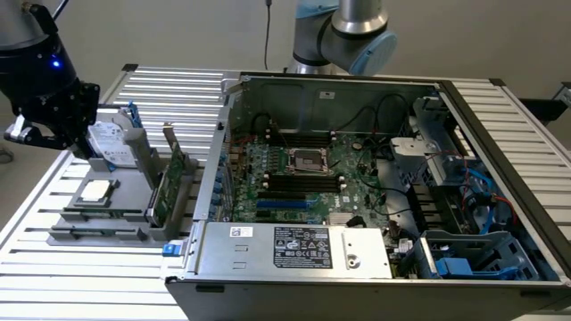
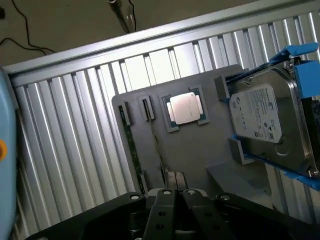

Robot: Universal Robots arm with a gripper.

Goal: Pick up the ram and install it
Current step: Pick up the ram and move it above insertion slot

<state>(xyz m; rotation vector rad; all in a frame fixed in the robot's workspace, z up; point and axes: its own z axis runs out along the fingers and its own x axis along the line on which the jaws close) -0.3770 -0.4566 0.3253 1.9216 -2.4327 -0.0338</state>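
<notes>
The ram (image 2: 131, 150) is a thin green stick standing on edge in a slot of the grey holder plate (image 2: 200, 150), two slots away from the processor chip (image 2: 184, 107). My gripper (image 2: 176, 194) hovers above the near edge of that plate, its black fingers (image 2: 162, 210) pressed together and holding nothing. In the exterior view, my gripper (image 1: 27, 130) hangs at the far left, above and beside the holder (image 1: 98, 221). The open computer case (image 1: 375, 267) holds the motherboard (image 1: 312, 180) with long black slots (image 1: 303, 179) beside the processor socket.
A hard drive in a blue frame (image 2: 265, 120) stands at the holder's end. An upright green expansion card (image 1: 174, 180) stands between holder and case. The power supply (image 1: 295, 247) fills the case front. Everything rests on a ribbed metal table (image 1: 89, 287).
</notes>
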